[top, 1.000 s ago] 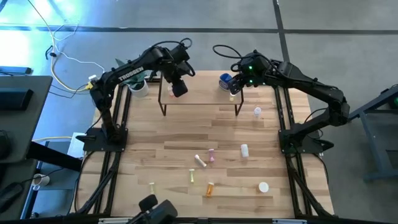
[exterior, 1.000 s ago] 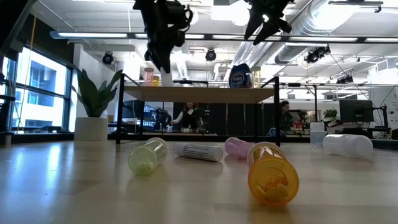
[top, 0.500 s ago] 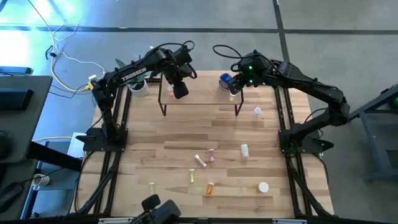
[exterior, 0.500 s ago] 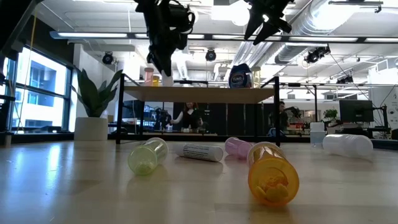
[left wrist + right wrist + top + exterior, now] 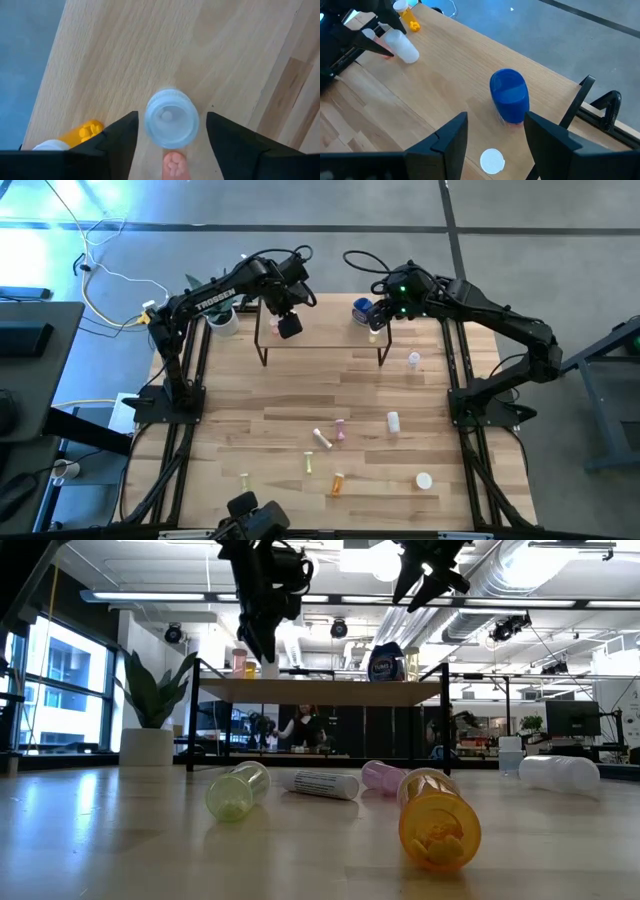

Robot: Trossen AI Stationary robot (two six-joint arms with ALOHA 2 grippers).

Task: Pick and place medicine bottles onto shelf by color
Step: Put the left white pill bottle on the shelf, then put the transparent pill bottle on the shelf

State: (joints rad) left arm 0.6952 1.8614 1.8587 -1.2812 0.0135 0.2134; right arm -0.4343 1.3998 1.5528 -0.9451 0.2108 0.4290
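Over the shelf's [image 5: 320, 335] far left end, the left gripper [image 5: 170, 145] stands open around a white-capped bottle [image 5: 171, 119]; the right gripper [image 5: 492, 137] waits open near the blue bottle [image 5: 510, 95].

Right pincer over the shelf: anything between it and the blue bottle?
Nothing visible. The right pincer hangs open just above the blue bottle, which stands upright on the shelf. A small white-capped bottle stands beside it.

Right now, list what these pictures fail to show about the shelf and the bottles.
- White-capped bottle, left wrist view: its own cap hides the body, so its colour is unclear.
- Shelf left end, high view: the left arm's fingers cover the bottles there.
- Bottles on the table, high view: too small to read labels.
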